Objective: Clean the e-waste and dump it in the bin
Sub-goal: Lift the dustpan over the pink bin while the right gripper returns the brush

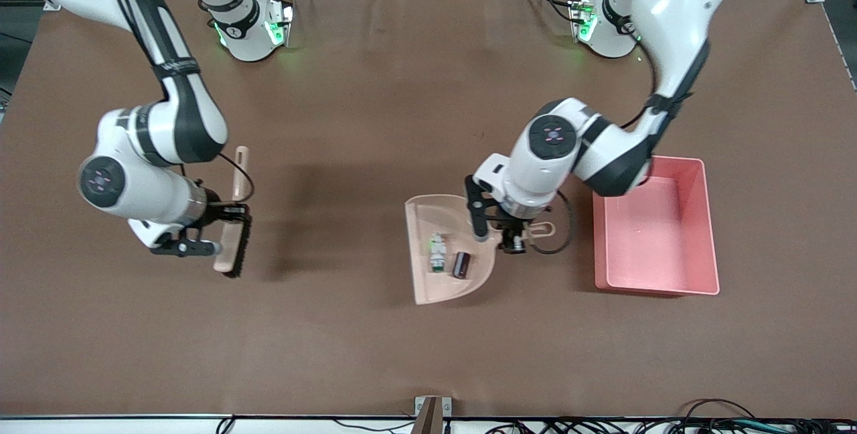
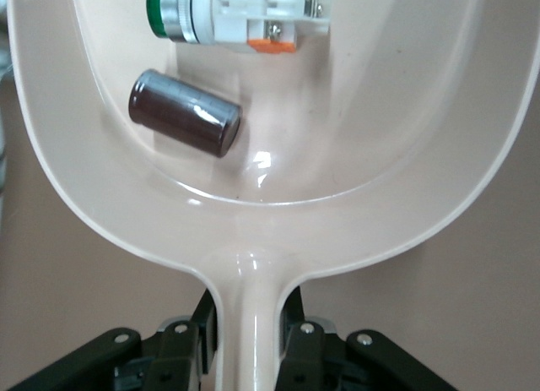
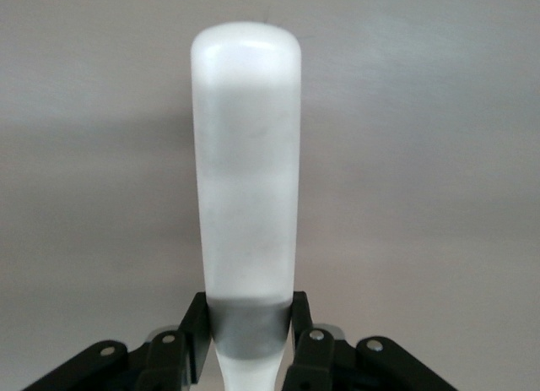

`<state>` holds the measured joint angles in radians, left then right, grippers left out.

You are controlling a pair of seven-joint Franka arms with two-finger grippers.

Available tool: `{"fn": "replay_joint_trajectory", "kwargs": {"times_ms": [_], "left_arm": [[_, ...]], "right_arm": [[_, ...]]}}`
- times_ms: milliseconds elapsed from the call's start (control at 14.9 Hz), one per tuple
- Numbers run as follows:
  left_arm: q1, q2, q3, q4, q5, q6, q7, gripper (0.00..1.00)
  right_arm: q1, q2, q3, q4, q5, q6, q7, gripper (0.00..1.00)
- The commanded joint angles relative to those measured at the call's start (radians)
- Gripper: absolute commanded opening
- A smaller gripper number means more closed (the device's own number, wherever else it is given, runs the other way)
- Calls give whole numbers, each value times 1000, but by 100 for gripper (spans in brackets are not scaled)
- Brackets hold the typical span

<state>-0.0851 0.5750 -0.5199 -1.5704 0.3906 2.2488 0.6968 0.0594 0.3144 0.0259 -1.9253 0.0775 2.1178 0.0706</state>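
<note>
Your left gripper [image 1: 512, 236] clamps the dustpan [image 1: 428, 280] handle; both e-waste pieces [image 1: 448, 256] lie inside. The bin [image 1: 696, 280] sits just beside it on the desk [image 1: 375, 119]. Right gripper [image 1: 227, 230] grasps the brush [image 1: 236, 246].

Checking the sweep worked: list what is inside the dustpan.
Inside the dustpan lie the white block with a green end and the dark cylindrical block, side by side. The left gripper covers its handle.
</note>
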Motion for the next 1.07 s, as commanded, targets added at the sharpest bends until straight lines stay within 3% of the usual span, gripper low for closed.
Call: {"fn": "replay_joint_trajectory", "kwargs": {"times_ms": [0, 201, 401, 803, 870, 1003], "left_arm": [[117, -85, -22, -20, -24, -54, 97, 5], [302, -138, -64, -33, -39, -87, 248, 2], [473, -141, -104, -34, -39, -100, 412, 2], [703, -155, -117, -85, -41, -124, 758, 3], [741, -153, -117, -98, -41, -124, 798, 3], [792, -158, -115, -138, -33, -123, 834, 2]], "right_arm": [[-99, -72, 22, -197, -12, 147, -83, 1], [-122, -64, 20, -271, -12, 264, -95, 0], [-124, -15, 17, -262, -25, 287, -100, 1], [-158, 71, 16, -225, -53, 312, -100, 3], [-158, 72, 16, -218, -53, 304, -98, 5], [-153, 74, 16, -212, -53, 301, -98, 22]]}}
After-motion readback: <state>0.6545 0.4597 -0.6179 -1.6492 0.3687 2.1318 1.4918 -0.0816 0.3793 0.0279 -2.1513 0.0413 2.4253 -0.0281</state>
